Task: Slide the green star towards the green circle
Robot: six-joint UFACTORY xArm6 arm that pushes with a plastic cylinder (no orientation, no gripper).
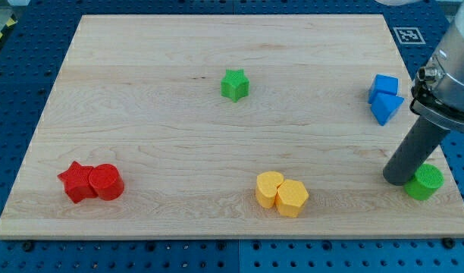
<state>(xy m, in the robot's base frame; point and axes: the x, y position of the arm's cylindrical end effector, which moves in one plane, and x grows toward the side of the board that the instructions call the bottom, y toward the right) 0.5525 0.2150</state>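
The green star (234,84) lies on the wooden board (179,152), above the middle. The green circle (425,182) sits near the board's bottom right corner. My tip (399,180) rests on the board just left of the green circle, touching or nearly touching it. The tip is far to the right and below the green star.
A blue cube (384,85) and a blue triangle (387,107) touch each other at the right. A yellow heart (268,189) and a yellow hexagon (293,198) sit together at the bottom middle. A red star (76,182) and a red circle (106,182) sit at the bottom left.
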